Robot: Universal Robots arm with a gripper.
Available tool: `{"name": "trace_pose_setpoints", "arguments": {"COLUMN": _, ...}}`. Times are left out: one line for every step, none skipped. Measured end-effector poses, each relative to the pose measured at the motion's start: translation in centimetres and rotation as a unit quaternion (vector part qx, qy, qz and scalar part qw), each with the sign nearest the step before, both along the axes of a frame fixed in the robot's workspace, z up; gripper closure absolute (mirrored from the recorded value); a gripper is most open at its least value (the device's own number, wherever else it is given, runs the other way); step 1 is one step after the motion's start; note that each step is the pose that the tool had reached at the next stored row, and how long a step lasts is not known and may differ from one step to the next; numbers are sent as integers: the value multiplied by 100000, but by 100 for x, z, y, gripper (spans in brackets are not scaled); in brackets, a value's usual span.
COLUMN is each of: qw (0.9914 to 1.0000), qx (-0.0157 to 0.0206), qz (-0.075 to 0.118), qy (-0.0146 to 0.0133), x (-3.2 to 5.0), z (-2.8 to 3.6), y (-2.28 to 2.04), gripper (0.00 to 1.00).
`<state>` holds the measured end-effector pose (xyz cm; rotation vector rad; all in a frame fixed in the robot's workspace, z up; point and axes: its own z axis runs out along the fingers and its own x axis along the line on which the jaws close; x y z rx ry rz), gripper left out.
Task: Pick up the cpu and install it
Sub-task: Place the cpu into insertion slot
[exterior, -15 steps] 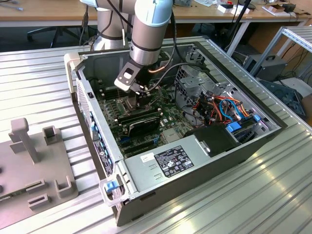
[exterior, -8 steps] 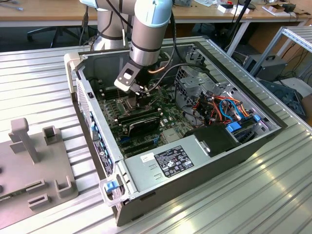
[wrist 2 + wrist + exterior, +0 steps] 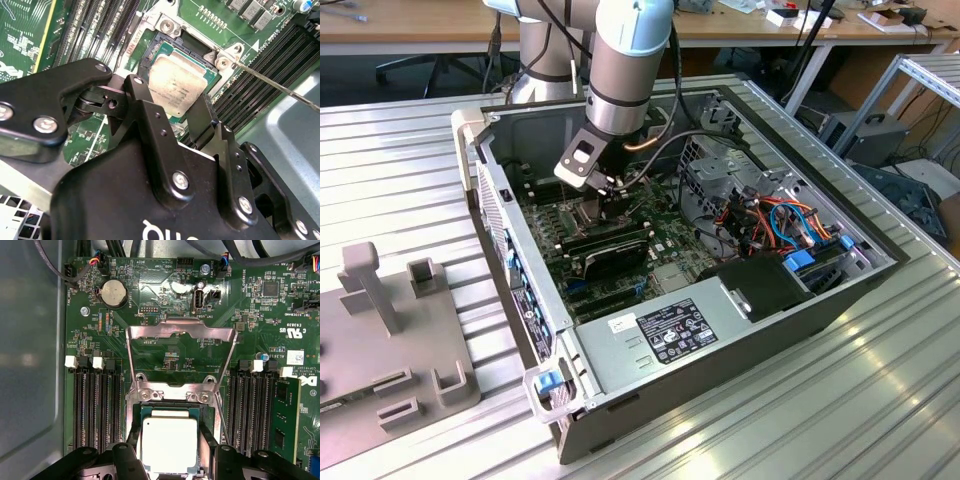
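**Tool (image 3: pixel 170 449) clamped on the small, thin, square silvery-grey cpu (image 3: pixel 170 437), right over the dark square socket (image 3: pixel 195 47)**

Its two black fingers (image 3: pixel 150 117) sit against opposite edges of the chip in both wrist views, so I judge the tool closed on it rather than spread. The cpu lies straight below the tool, between the fingertips. Its sides run parallel to the socket's sides, and being square it has no long axis to speak of. Whether it rests in the socket or hangs just above it, I cannot tell.

Beyond the socket, the hinged bare-metal load frame (image 3: pixel 180 331) lies swung open over the green motherboard (image 3: pixel 260 305), apart from the chip. Rows of long black memory slots (image 3: pixel 97 405) flank the socket on both sides. In the exterior view the tool reaches down into the open grey metal computer case (image 3: pixel 720 390), which stands on the ribbed aluminium worktop (image 3: pixel 400 150).
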<state>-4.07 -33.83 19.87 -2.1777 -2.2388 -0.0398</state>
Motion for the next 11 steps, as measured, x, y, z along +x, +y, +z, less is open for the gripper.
{"name": "trace_pose_setpoints", "arguments": {"qw": 100000, "qx": -3, "qz": -4, "qy": 0, "x": 0, "z": 0, "y": -1, "gripper": 45}}
{"name": "trace_pose_setpoints", "arguments": {"qw": 100000, "qx": -9, "qz": 0, "qy": 4, "x": 0, "z": 1, "y": -1, "gripper": 45}}
{"name": "trace_pose_setpoints", "arguments": {"qw": 100000, "qx": -7, "qz": -1, "qy": 3, "x": 0, "z": 0, "y": -1, "gripper": 45}}
{"name": "trace_pose_setpoints", "arguments": {"qw": 100000, "qx": -10, "qz": 3, "qy": 5, "x": 0, "z": 1, "y": -2, "gripper": 45}}
{"name": "trace_pose_setpoints", "arguments": {"qw": 100000, "qx": -8, "qz": -2, "qy": 4, "x": 0, "z": 0, "y": -2, "gripper": 45}}
{"name": "trace_pose_setpoints", "arguments": {"qw": 100000, "qx": -10, "qz": 1, "qy": 4, "x": 0, "z": 1, "y": -2, "gripper": 45}}
{"name": "trace_pose_setpoints", "arguments": {"qw": 100000, "qx": -6, "qz": 0, "qy": 2, "x": 0, "z": 1, "y": -2, "gripper": 45}}
{"name": "trace_pose_setpoints", "arguments": {"qw": 100000, "qx": 1, "qz": -1, "qy": 0, "x": 0, "z": 2, "y": -3, "gripper": 45}}
{"name": "trace_pose_setpoints", "arguments": {"qw": 100000, "qx": -2, "qz": 3, "qy": 1, "x": 0, "z": 3, "y": -4, "gripper": 45}}
{"name": "trace_pose_setpoints", "arguments": {"qw": 100000, "qx": -5, "qz": 4, "qy": 5, "x": 0, "z": 3, "y": -6, "gripper": 45}}
{"name": "trace_pose_setpoints", "arguments": {"qw": 100000, "qx": -1, "qz": 1, "qy": 1, "x": 0, "z": 3, "y": -9, "gripper": 45}}
